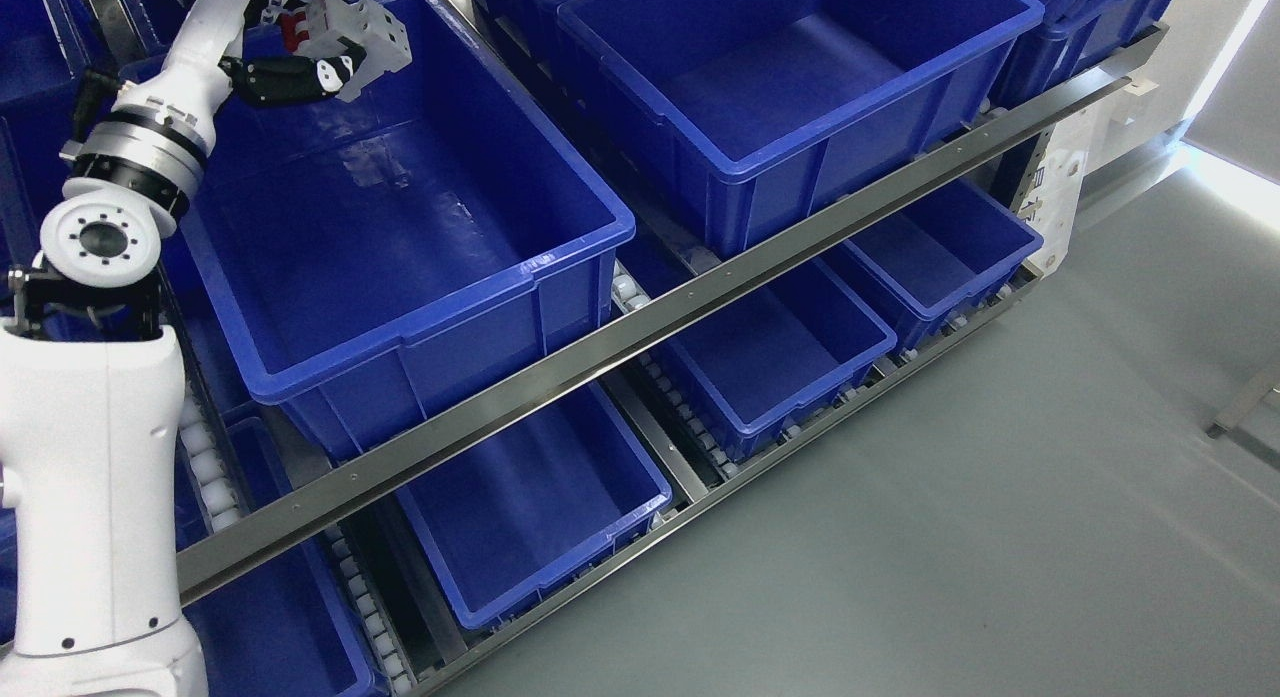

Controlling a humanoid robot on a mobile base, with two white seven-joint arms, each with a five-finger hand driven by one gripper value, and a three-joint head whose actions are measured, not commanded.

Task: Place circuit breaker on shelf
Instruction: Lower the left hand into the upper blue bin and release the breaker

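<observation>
My left arm rises along the left edge and reaches to the top left. Its hand [300, 62] is shut on a grey circuit breaker [362, 32] with red switches on its left side. The breaker hangs near the far right corner of a big blue bin [420, 307] on the upper shelf level. That bin holds nothing I can see. The right arm does not show.
A second large blue bin [780, 147] sits to the right on the same level. A steel rail [640, 327] runs diagonally along the shelf front. Lower blue bins [770, 367] sit on rollers beneath it. Grey floor [1000, 497] fills the lower right.
</observation>
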